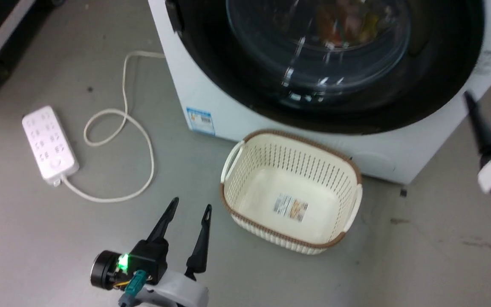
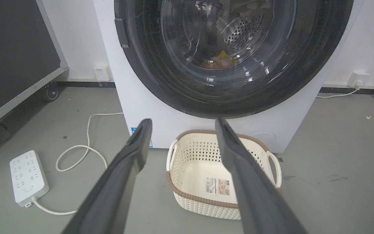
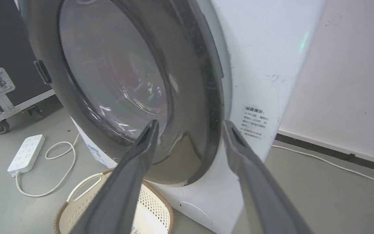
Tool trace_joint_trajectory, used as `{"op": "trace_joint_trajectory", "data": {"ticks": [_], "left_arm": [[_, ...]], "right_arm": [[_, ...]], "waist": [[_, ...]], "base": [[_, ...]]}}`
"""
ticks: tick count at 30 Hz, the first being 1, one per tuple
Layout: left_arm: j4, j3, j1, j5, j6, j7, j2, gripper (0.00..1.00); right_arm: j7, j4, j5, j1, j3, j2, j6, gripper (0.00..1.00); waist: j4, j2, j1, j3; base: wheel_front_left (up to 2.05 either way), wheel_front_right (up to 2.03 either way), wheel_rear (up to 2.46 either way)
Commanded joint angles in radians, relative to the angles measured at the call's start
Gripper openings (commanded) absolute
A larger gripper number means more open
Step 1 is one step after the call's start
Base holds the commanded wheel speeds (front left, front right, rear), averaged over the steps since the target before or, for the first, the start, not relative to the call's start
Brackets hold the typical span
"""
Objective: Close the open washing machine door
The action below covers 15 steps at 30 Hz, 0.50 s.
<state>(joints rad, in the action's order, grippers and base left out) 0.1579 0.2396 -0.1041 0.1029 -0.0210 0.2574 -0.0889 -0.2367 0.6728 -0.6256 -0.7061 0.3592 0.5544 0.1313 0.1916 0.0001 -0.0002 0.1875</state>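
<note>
Two pincers, and both stand wide apart and hold nothing. In the head view your left gripper [image 1: 191, 208] hangs over the grey floor [image 1: 36, 238], near the basket [image 1: 245, 170] and touching nothing. Your right gripper [image 1: 486, 91] sits at the picture's right edge, just off the front corner of the washing machine [image 1: 211, 98] and clear of it.

The washing machine door [image 1: 433, 85] lies flat to the white front, or very nearly so; you cannot tell whether it has latched. Its broad black rim circles a bulging clear glass bowl [image 1: 318, 42].

From the left wrist you look straight through the glass to the perforated steel drum [image 2: 242, 32] and some coloured laundry [image 2: 218, 61] low inside. The right wrist sees the door edge-on, its rim against the cabinet, with a small printed label [image 3: 255, 122] on the white panel beside it.

The basket is cream plastic, slotted, with a brown woven-look rim and a paper label on its floor. A white power strip [image 1: 49, 145] and its looped cord [image 1: 143, 140] lie to the left.
</note>
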Motion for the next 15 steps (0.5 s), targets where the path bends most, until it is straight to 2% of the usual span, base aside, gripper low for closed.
{"op": "trace_joint_trajectory", "data": {"ticks": [1,5,10,15], "left_arm": [[0.005,-0.007,0.014,0.006,-0.004,0.004,-0.005,1.00],[0.020,-0.027,0.047,0.017,-0.009,0.004,-0.016,1.00],[0.017,-0.052,0.069,0.025,-0.006,0.004,-0.023,1.00],[0.011,-0.056,0.094,0.020,-0.006,0.004,-0.025,1.00]], "right_arm": [[-0.011,-0.014,0.032,0.038,-0.008,-0.006,-0.001,1.00],[-0.022,-0.101,0.126,0.167,-0.097,-0.053,-0.001,1.00],[-0.025,-0.287,0.249,0.361,-0.216,-0.140,-0.001,1.00],[-0.024,-0.446,0.347,0.531,-0.318,-0.264,-0.001,1.00]], "waist": [[-0.040,-0.0001,0.0002,-0.087],[-0.071,-0.0001,0.0002,-0.149],[-0.102,-0.0001,0.0002,-0.185],[-0.118,-0.0001,0.0002,-0.205]], "base": [[0.00,0.00,0.00],[0.00,0.00,0.00],[0.00,0.00,0.00],[0.00,0.00,0.00]]}}
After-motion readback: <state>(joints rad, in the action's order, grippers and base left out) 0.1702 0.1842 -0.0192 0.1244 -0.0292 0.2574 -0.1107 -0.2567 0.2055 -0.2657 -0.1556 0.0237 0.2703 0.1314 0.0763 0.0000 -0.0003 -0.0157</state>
